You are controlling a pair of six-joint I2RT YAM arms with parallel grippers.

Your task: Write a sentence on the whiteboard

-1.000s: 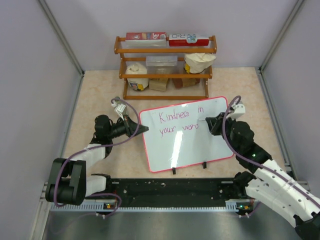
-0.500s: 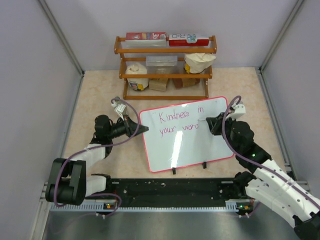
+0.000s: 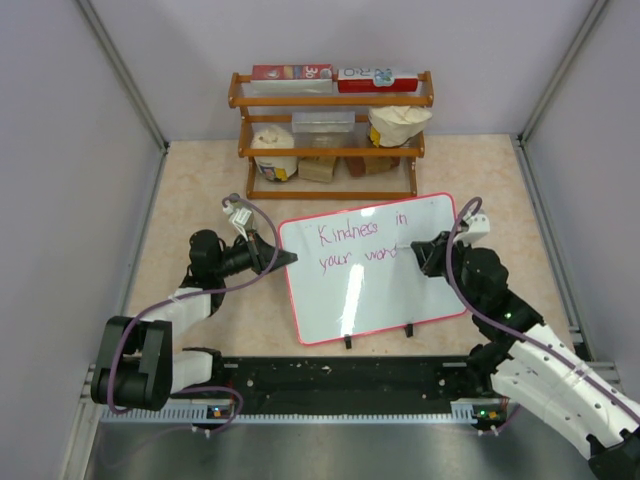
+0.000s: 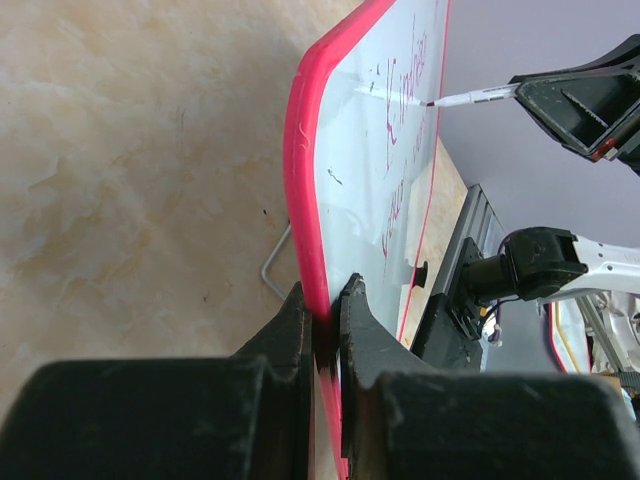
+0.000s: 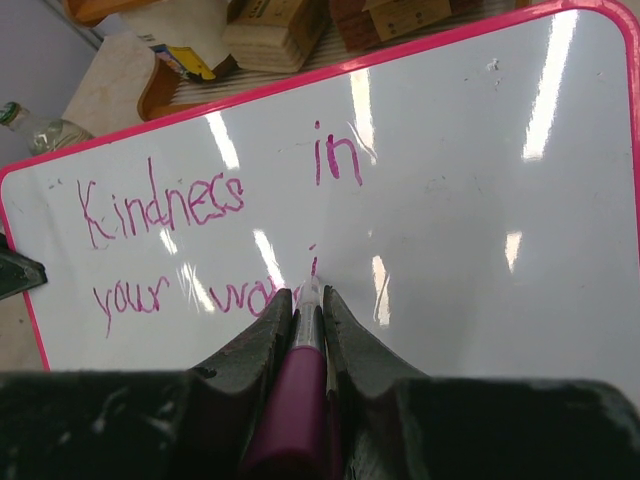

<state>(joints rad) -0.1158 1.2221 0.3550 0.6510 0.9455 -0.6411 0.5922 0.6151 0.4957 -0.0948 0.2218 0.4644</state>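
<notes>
**Tech:** Surface?

**Operator:** Beige marbled desk (image 3: 200,190), matte finish. Black rail (image 3: 340,375) along the near edge, grey metal strip (image 3: 330,450) in front of it.

**Tech:** Enclosure?

**Operator:** Pale lilac walls (image 3: 60,150) at left, right and back, joined by grey posts (image 3: 125,70). Three-tier wooden rack (image 3: 330,100) against the back wall. Loaded with boxes (image 3: 292,72), a clear tub (image 3: 322,128) and bagged goods (image 3: 398,122).

**Tech:** Position of whiteboard (image 3: 400,290)?

**Operator:** Mid-desk, between the two arms, in front of the rack and apart from it. Red-pink frame, glossy face streaked with light glare. Two black clip feet (image 3: 348,342) on the near edge. Left edge raised off the desk in the left wrist view.

**Tech:** Sentence (image 3: 355,245)?

**Operator:** Upper left part of the board, magenta, two lines. Upper line: "Kindness in". Lower line: "your wor", end hidden behind the right fingers (image 5: 250,350).

**Tech:** Left claw (image 3: 283,257)?

**Operator:** Pressed together on the board's left frame, pinching it.

**Tech:** Right claw (image 3: 418,250)?

**Operator:** Over the board's right half, pinching a magenta marker (image 5: 298,380). Tip at the end of the lower line. Contact with the face not certain.
</notes>
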